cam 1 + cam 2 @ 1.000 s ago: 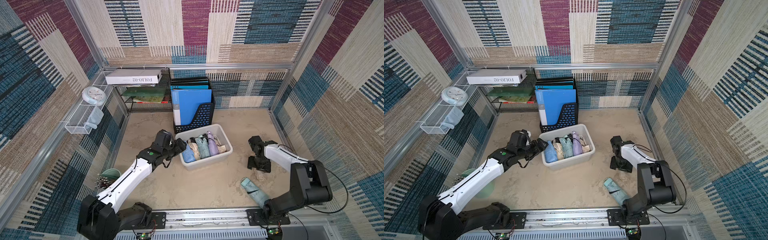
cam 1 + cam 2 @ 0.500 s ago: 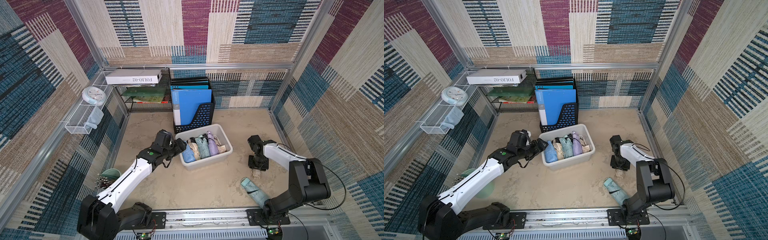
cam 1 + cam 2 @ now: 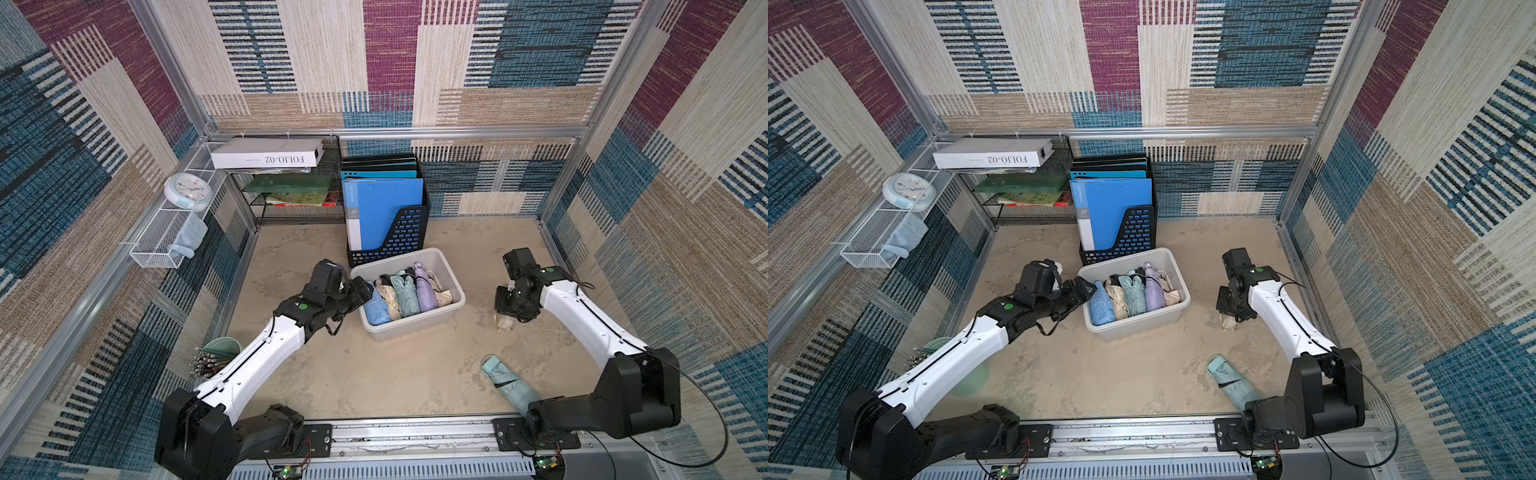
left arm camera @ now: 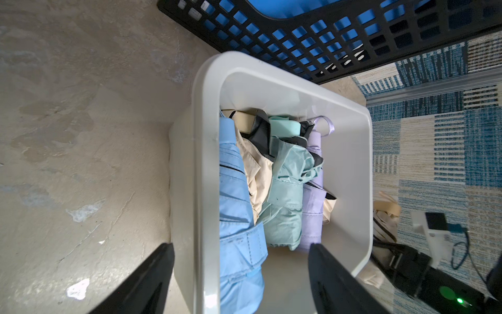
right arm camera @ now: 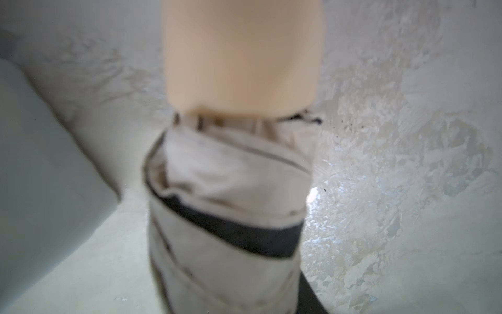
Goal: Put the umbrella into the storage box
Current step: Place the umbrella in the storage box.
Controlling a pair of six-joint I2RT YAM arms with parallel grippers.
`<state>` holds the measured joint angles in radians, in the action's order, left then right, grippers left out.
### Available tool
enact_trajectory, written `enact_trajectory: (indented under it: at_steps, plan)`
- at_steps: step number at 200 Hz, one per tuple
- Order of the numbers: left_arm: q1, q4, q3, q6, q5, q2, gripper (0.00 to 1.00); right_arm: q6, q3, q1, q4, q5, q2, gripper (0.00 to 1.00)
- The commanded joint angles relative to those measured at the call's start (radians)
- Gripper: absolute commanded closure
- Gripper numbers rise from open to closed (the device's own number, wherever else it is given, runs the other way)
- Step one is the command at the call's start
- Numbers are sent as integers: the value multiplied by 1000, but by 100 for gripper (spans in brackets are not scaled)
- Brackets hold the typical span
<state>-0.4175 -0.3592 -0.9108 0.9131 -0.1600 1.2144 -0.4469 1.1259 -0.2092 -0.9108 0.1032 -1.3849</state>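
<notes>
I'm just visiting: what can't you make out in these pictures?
Right end effector: fingers covered by the right arm in both top views, absent from the blurred right wrist view; any grip on the beige umbrella is unclear.
Mint umbrella: near end behind that arm's base, both top views.
Pen cup: partly under the left arm, both top views.
Clock: too small to read in both top views.

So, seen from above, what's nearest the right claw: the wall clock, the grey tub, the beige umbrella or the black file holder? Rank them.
From the right gripper:
1. beige umbrella, directly under it.
2. storage box, toward the middle.
3. black file holder, behind the box.
4. clock, far left wall.
</notes>
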Motion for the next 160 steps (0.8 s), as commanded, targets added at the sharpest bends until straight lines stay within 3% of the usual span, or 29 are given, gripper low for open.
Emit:
enact_trajectory:
  at_steps: [1,42,88,160]
  plan:
    - [1,19,5,7,-13,-4,19,23,101,-29,-76,-27,9,76]
    - [1,1,7,24,-14,2,22,67,374,-136,-159,-72,-45,76]
    - [1,-19,2,35,-13,16,28,106,605,-305,-229,-115,-227,76]
    - [2,-23,-2,42,-9,23,34,129,703,-390,-233,-35,-444,77]
